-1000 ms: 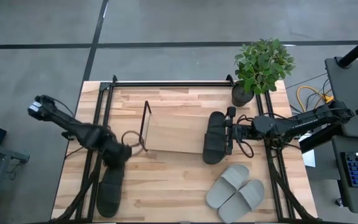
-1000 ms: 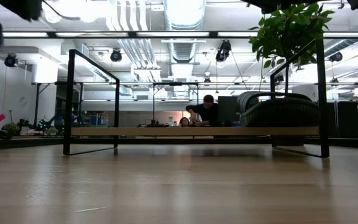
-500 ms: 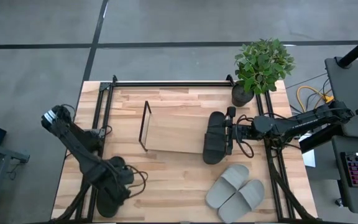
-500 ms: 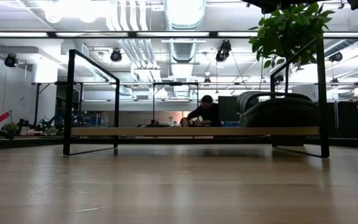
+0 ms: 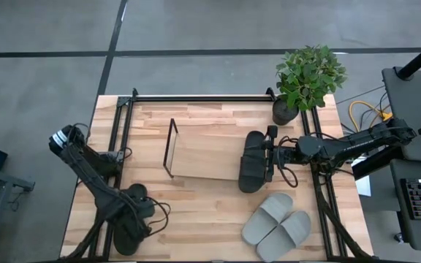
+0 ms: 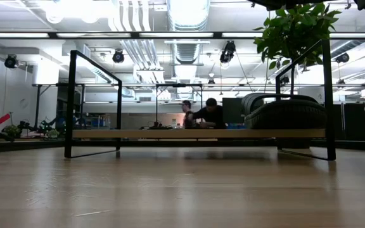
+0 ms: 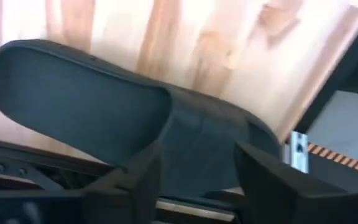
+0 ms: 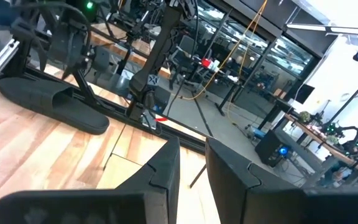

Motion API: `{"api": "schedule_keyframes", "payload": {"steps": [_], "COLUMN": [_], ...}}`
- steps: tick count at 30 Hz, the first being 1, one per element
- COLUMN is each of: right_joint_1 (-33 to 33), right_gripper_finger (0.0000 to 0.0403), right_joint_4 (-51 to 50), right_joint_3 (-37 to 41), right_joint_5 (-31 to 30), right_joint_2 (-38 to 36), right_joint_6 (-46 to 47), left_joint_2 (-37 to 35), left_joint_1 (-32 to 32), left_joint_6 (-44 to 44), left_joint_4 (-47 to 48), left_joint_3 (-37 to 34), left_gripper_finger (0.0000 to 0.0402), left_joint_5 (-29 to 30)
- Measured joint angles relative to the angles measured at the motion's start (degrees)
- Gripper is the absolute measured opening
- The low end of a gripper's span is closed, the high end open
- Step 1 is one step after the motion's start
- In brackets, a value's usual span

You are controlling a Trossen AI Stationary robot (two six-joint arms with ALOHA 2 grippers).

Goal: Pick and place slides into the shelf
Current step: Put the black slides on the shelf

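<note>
The left claw is at 7 o'clock on the tabletop, right over a black slide, its fingers half open above it. The right claw is nearly closed, well above the other black slide at the shelf's 3 o'clock end. Two grey slides lie at 5 o'clock.
</note>
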State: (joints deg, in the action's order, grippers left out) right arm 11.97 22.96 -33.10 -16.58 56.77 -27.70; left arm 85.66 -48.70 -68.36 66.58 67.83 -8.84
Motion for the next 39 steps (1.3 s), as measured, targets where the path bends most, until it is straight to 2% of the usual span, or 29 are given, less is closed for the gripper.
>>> {"api": "schedule_keyframes", "payload": {"steps": [2,4,12,18,29,35,39], "right_joint_1": [0.00,0.00,0.00,0.00,0.00,0.00,-0.01], "right_gripper_finger": [0.0068,0.0068,0.0068,0.0068,0.0068,0.0068,0.0068], "right_joint_4": [0.00,0.00,0.00,-0.02,-0.09,-0.11,-0.17], "right_joint_3": [0.00,0.00,0.00,0.00,0.00,0.00,0.00], "right_joint_5": [0.00,0.00,0.00,0.00,0.00,0.00,0.00], "right_joint_2": [0.00,0.00,0.00,0.00,0.00,0.00,0.00], "right_joint_6": [0.00,0.00,0.00,0.04,0.04,0.23,0.22], "left_joint_2": [-0.25,-0.27,-3.57,-9.26,-18.76,-21.63,-22.19], "left_joint_1": [0.14,0.21,0.57,0.71,0.69,0.71,0.73], "left_joint_6": [1.42,3.35,7.30,4.85,0.76,-1.86,-3.08], "left_joint_4": [-0.55,-0.58,-2.78,-9.32,-24.86,-32.40,-35.72], "left_joint_3": [-1.68,-2.94,-7.49,-13.87,-25.70,-31.98,-35.26], "left_gripper_finger": [0.0218,0.0225,0.0184,0.0161,0.0160,0.0160,0.0160], "left_joint_5": [-2.47,-3.06,-2.91,-2.89,-3.78,-6.72,-11.18]}}
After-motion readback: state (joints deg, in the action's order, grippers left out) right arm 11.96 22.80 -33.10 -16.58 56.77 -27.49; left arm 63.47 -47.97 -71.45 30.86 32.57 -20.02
